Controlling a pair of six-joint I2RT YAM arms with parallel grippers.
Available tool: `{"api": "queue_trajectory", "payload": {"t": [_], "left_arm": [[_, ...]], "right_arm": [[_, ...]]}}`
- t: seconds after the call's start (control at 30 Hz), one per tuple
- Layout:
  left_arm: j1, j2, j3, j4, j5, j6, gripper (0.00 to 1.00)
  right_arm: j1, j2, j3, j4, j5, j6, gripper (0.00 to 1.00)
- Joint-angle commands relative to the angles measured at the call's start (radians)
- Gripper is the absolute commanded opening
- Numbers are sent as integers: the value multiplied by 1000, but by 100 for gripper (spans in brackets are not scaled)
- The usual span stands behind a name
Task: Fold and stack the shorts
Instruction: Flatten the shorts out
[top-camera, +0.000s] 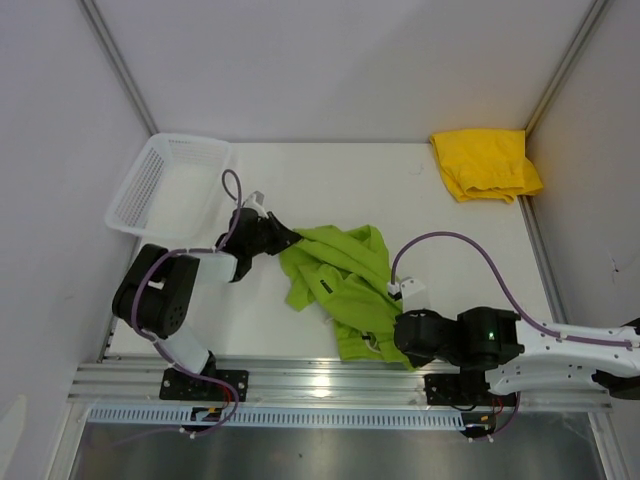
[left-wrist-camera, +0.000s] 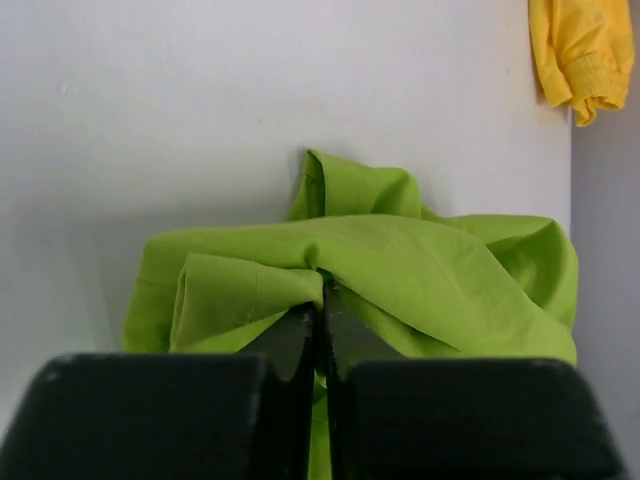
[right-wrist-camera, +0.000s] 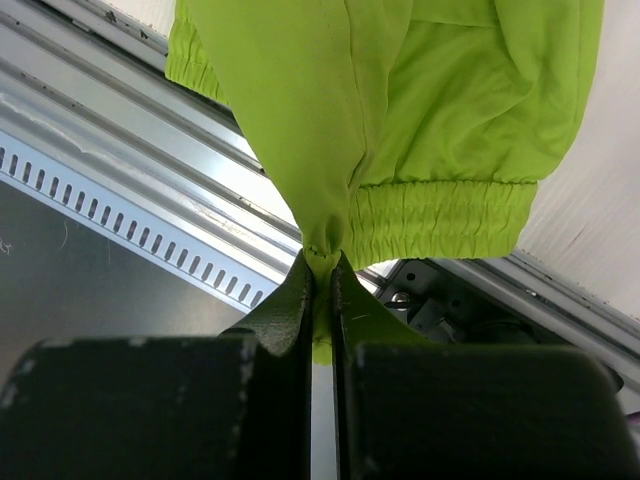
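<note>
Between the left claw (left-wrist-camera: 322, 298) and right claw (right-wrist-camera: 322, 268), each pinching cloth, the lime green shorts (top-camera: 345, 282) probably needed an even outward pull.

Bright, even light falls from above on the white table (top-camera: 330, 190) and the pale walls, so shadows are faint and soft-edged. The metal rail (top-camera: 330, 380) along the table's near edge carries a white patch of glare in the overhead view and streaky highlights in the right wrist view. The green shorts (top-camera: 345, 285) look vivid, with gentle shading in the folds. In the left wrist view a soft grey shadow lies at their left side. The black fingers of the left tool (left-wrist-camera: 322, 300) and the right tool (right-wrist-camera: 320, 275) are dark and slightly blurred. The overhead view is sharp throughout.
</note>
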Motion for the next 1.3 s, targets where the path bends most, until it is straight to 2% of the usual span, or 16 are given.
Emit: {"api": "queue_trajectory", "payload": {"t": [0.0, 0.1, 0.23, 0.3, 0.4, 0.43, 0.5, 0.6, 0.77, 0.93, 1.0, 1.1, 1.13, 1.2, 1.23, 1.27], "left_arm": [[-5, -8, 109, 23, -42, -1, 0], [0, -89, 224, -197, -141, 86, 0], [41, -178, 637, -590, -244, 202, 0], [86, -164, 820, -798, -233, 255, 0], [117, -119, 1112, -992, -256, 327, 0], [118, -102, 1224, -1116, -269, 344, 0], [118, -51, 1344, -1219, -310, 382, 0], [123, -48, 1293, -1267, -315, 399, 0], [129, -22, 1159, -1191, -197, 384, 0], [124, -2, 996, -1094, -121, 359, 0], [123, -17, 950, -1063, -121, 351, 1], [123, -97, 845, -1025, -115, 333, 14], [123, -127, 777, -981, -114, 327, 28], [120, -236, 667, -936, -112, 307, 39], [118, -273, 586, -887, -109, 301, 51], [118, -354, 544, -867, -108, 278, 55]], "right_arm": [[15, -14, -5, -20, 16, 31, 0], [32, -20, 4, -52, 44, 53, 0], [70, -19, 31, -71, 79, 76, 0], [98, 9, 47, -68, 98, 74, 0], [156, 96, 87, -58, 145, 61, 0], [177, 127, 111, -77, 174, 79, 0], [211, 226, 133, -161, 228, 117, 0], [240, 337, 149, -253, 291, 215, 0], [318, 405, 195, -296, 360, 310, 0], [348, 265, 260, -217, 383, 283, 0], [325, 152, 265, -218, 400, 303, 0], [195, 35, 294, -250, 379, 314, 0], [149, 21, 323, -267, 372, 323, 0], [-7, 17, 352, -313, 346, 312, 0], [-57, 23, 366, -322, 339, 294, 0], [-103, 33, 386, -336, 326, 268, 0]]}}
